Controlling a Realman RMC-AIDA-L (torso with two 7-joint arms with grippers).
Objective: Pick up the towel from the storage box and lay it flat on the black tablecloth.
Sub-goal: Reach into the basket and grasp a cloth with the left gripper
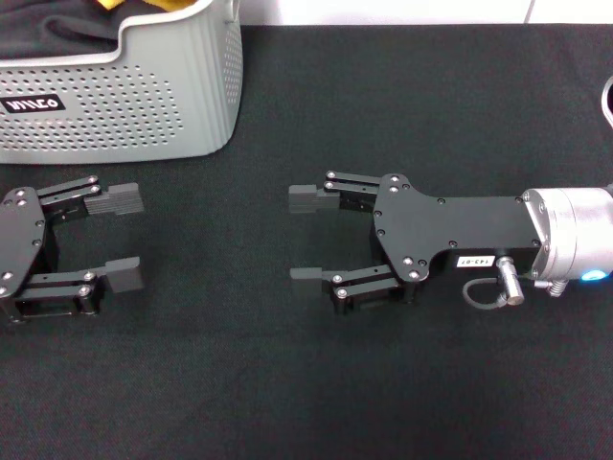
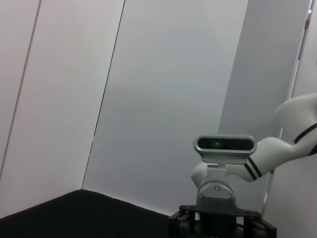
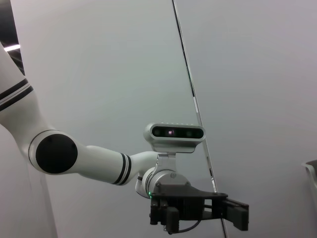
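**A:** Where is the towel [image 1: 144, 4]?

**B:** A yellow-orange scrap shows inside the storage box [image 1: 172, 105], beside a dark cloth, well beyond the left gripper [image 1: 123, 237]'s spread fingertips.

**A:** And the hands?

**B:** Both lie low over the black tablecloth [image 1: 383, 383], empty. The right gripper [image 1: 308, 236]'s fingers are also parted, pointing toward the left one's, with bare cloth between.

**A:** Progress?

**B:** Nothing appears done. Reaching in, lifting and spreading all remain.
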